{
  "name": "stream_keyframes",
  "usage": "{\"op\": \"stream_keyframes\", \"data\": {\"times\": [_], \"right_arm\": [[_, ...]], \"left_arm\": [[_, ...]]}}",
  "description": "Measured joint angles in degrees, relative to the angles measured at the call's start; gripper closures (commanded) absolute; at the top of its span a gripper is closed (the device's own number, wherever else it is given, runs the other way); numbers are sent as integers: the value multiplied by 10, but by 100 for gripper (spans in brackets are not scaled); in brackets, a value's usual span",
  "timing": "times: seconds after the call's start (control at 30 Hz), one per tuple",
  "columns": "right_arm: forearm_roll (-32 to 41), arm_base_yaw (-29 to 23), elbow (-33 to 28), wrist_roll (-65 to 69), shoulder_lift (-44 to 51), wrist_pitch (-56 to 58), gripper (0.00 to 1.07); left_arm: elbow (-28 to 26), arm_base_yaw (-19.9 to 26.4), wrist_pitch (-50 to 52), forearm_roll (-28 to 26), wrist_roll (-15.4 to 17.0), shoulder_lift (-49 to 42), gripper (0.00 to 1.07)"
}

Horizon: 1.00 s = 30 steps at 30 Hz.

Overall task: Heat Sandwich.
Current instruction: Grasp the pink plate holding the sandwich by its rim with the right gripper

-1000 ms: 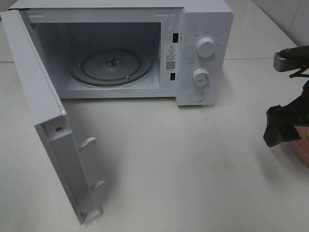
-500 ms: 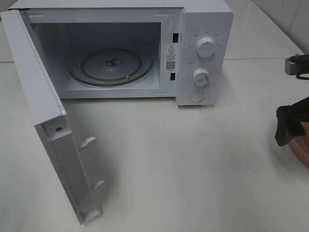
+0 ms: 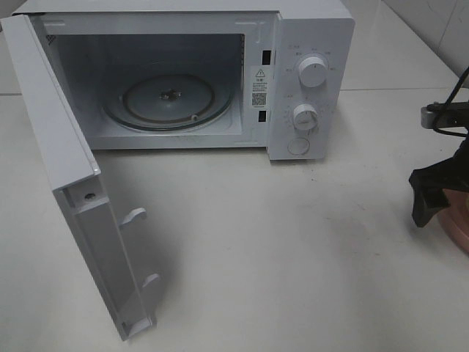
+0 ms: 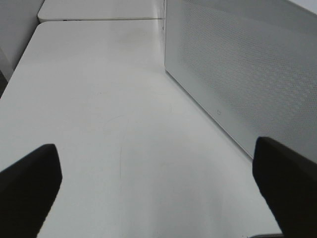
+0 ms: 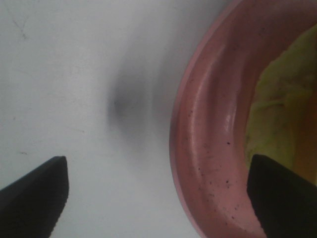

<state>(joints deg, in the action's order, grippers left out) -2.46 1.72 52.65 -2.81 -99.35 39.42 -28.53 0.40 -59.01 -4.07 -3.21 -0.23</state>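
Where the right pincer (image 5: 157, 198) hangs low over the matte white desk (image 3: 293, 257), its two dark, blunt fingers stand wide apart and grip nothing. One is above the bare desk and the other above the inside of the plate (image 5: 208, 148), so that the curved rim runs between them. The plate is round and salmon-pink with a smooth, glossy glaze, a raised lip and small dark specks. On it lies the sandwich (image 5: 282, 99) — a pale yellow, soft-looking piece with a rumpled surface and a warmer orange tint toward one edge. It is blurred and cut off by the frame, so its layers cannot be made out.

In the high view the plate sits at the far right edge of the desk, well apart from the microwave (image 3: 315, 29). That is a boxy white appliance whose door (image 3: 51, 132) is swung fully out to the left. Inside rests a round, clear glass turntable (image 3: 170, 99), and two ribbed round knobs (image 3: 313, 72) sit on the panel above a flat round button (image 3: 298, 146).

The left pincer (image 4: 157, 168) is likewise spread and holds nothing — it is beside a dotted white panel (image 4: 237, 74).
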Motion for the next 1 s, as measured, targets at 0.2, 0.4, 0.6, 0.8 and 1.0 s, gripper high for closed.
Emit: {"op": "stream_keyframes", "data": {"times": [0.2, 0.4, 0.6, 0.8, 1.0], "right_arm": [[-21, 0, 1, 1, -29, -30, 16], [-26, 0, 1, 1, -60, -56, 17], [-28, 0, 1, 1, -78, -57, 21], [-28, 0, 1, 1, -80, -57, 34], [-28, 0, 1, 1, -80, -57, 61]], "left_arm": [[0, 0, 0, 0, 0, 0, 5], [0, 0, 0, 0, 0, 0, 5], [0, 0, 0, 0, 0, 0, 5], [0, 0, 0, 0, 0, 0, 5], [0, 0, 0, 0, 0, 0, 5]]}}
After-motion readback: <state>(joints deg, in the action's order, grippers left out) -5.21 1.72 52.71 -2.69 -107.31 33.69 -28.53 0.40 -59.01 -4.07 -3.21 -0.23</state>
